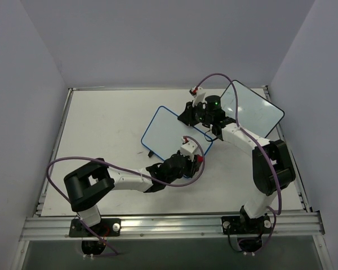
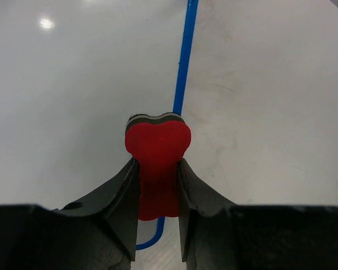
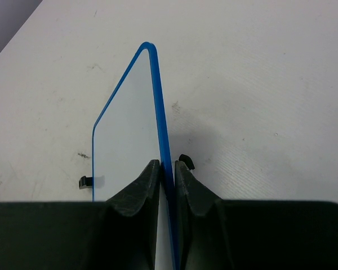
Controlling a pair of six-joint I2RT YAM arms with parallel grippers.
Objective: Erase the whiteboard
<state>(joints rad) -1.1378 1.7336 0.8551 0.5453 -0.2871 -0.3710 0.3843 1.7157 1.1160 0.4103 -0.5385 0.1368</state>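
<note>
While pale walls [image 1: 158,39] enclose the white table [image 1: 107,124], the left tool [image 2: 158,167] pinches the eraser [image 2: 158,140], the right tool [image 3: 167,166] the whiteboard [image 3: 127,112]

Bright, even overhead light; soft, faint shadows; one small glare spot on the whiteboard [image 2: 73,84]

Left end effector [image 2: 158,164] and right end effector [image 3: 168,164] clamped (arms outstretched)

whiteboard [image 1: 168,130]: no writing, numbers or marks can be read
eraser [image 2: 158,147]: plain red face, no brand or label legible
tabletop [image 1: 101,129]: no text or signs legible
</note>
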